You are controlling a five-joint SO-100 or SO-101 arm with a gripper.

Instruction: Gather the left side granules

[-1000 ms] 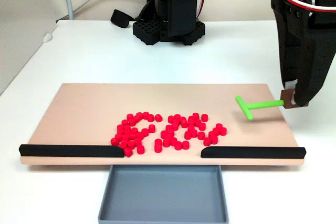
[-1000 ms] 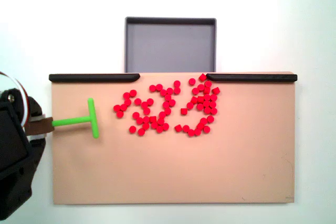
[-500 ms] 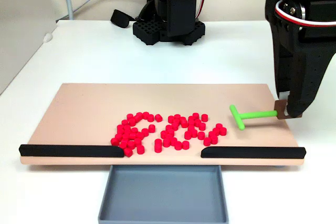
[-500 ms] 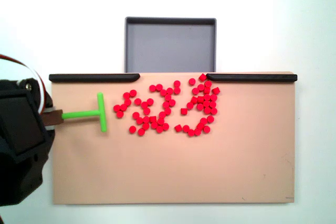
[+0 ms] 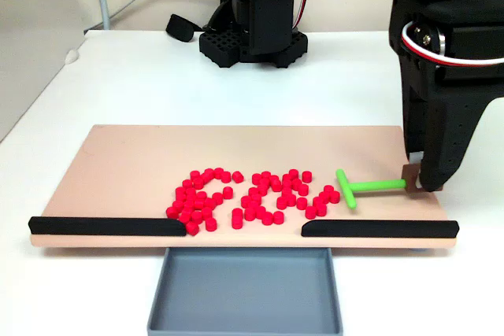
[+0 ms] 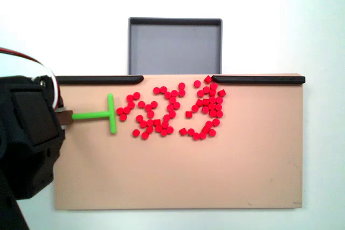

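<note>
In the fixed view from above, the black arm fills the left edge, and its gripper (image 6: 66,118) is closed on the stem end of a green T-shaped pusher (image 6: 102,115). The pusher's crossbar sits just beside the leftmost red granules (image 6: 172,110), touching or nearly so; I cannot tell which. The granules lie scattered in 2 loose clusters on the tan board (image 6: 178,176), close to the gap between the 2 black strips (image 6: 97,79). Beyond that gap sits a grey tray (image 6: 174,22) on the white surface (image 6: 269,20). In the other fixed view the granules (image 5: 248,194) lie left of the pusher (image 5: 358,188) and the gripper (image 5: 412,181).
</note>
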